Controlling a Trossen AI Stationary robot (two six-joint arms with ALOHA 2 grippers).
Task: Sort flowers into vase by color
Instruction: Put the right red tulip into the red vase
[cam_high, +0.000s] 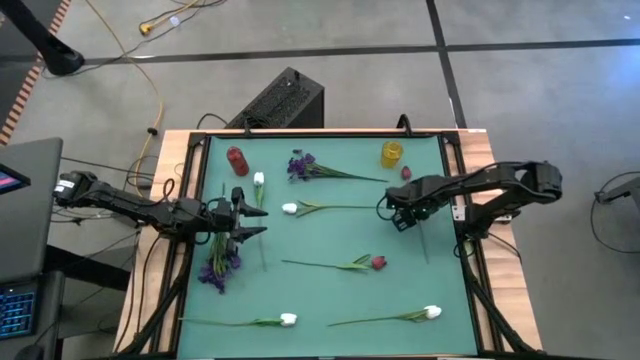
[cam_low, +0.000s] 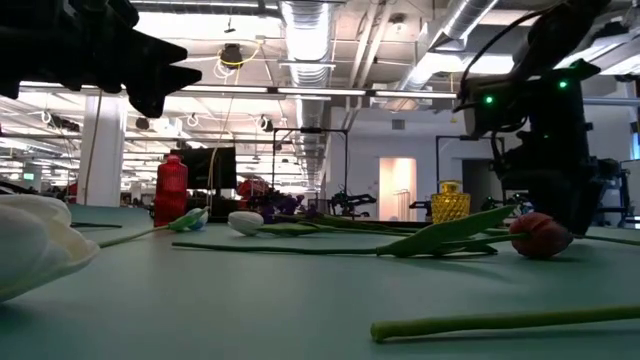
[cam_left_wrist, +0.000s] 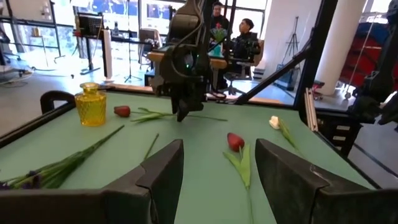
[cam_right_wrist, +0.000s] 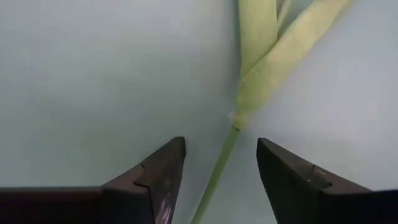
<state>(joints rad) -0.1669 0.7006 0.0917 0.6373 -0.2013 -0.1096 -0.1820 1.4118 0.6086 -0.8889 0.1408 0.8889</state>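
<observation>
My right gripper is open and points down at the green mat. Its fingers stand on either side of a red-pink tulip's stem, just past the leaves; it also shows in the high view. That tulip's head lies by the yellow vase. My left gripper is open and empty at the table's left, held level above the mat, with a purple bloom beside it. A red vase stands at the far left. A second purple bloom lies near the far edge.
Several other flowers lie flat on the mat: white tulips near the left gripper, a red-pink tulip in the middle, and two white tulips by the near edge. People sit beyond the table.
</observation>
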